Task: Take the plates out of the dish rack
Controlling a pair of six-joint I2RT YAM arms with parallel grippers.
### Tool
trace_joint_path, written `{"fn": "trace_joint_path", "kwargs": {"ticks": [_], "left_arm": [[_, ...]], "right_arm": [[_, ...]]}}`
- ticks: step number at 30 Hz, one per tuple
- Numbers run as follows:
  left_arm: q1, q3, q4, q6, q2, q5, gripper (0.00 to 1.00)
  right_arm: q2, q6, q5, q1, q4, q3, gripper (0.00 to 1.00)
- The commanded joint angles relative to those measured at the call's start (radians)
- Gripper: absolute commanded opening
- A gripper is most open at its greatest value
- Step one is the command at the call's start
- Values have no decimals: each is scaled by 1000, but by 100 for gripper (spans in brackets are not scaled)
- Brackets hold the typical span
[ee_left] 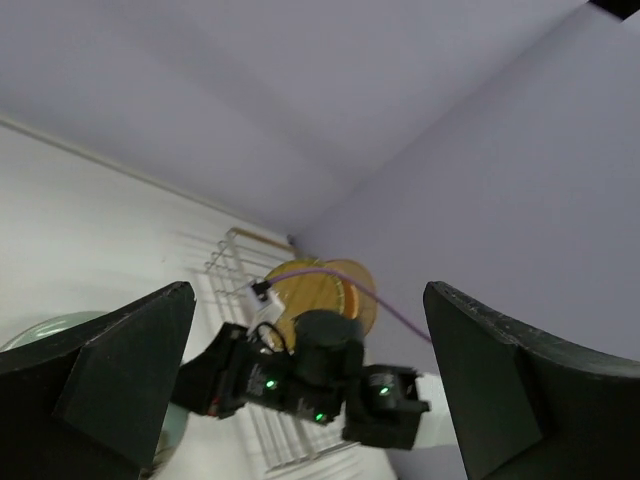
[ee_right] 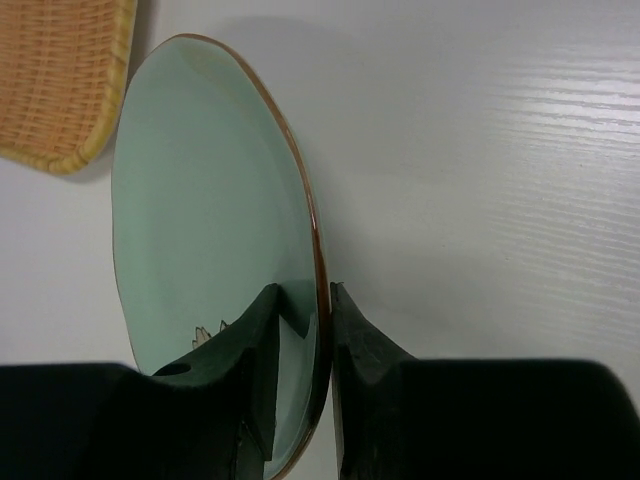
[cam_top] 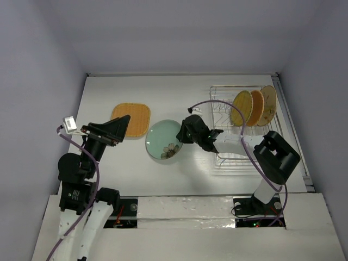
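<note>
Left end effector (ee_left: pixel 310 296) is spread, empty. Unloaded onto the counter (cam_top: pixel 136 179): square orange plate (cam_top: pixel 131 119) and green plate (cam_top: pixel 163 140), its rim straddled by the right end effector (ee_right: pixel 303 292), grip unclear. Three plates (cam_top: pixel 253 107) are left in the far-right dish rack (cam_top: pixel 220 100).

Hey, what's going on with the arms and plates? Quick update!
Left end effector open, empty. Right end effector straddling green plate rim, grip unclear. Three plates standing in dish rack. Nothing blocking.

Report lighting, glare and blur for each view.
Top external: even, soft light, with only faint shadows on the table. Left wrist: the fingers are dark, soft-edged silhouettes up close. Right wrist: streaky glare on the tabletop, and the green plate has a sharp rim.
</note>
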Motion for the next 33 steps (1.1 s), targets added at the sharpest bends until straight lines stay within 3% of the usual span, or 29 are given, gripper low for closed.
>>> {"fn": "trace_joint_path", "kwargs": {"ticks": [1, 5, 9, 16, 18, 22, 26, 27, 33], "left_arm": [[5, -5, 150, -123, 4, -27, 99], [5, -41, 201, -163, 44, -15, 99], [5, -45, 233, -162, 61, -9, 99], [-22, -84, 300, -156, 70, -7, 99], [-22, -70, 300, -150, 76, 0, 99], [-32, -84, 296, -153, 73, -13, 99], [-32, -70, 302, -151, 76, 14, 99], [-41, -67, 287, -139, 69, 2, 99], [-41, -35, 121, 30, 21, -65, 99]], "right_arm": [[76, -85, 170, -2, -161, -97, 25], [73, -55, 110, -2, -157, -137, 26], [53, -6, 64, -2, -145, -183, 40], [-7, 98, 44, 18, -109, -280, 42], [-36, 145, 42, 30, -112, -301, 48], [-82, 213, 47, 71, -121, -346, 50], [-182, 232, 117, 119, -207, -323, 51], [-205, 227, 136, 129, -262, -308, 57], [-320, 161, 211, 153, -355, -154, 57]]}}
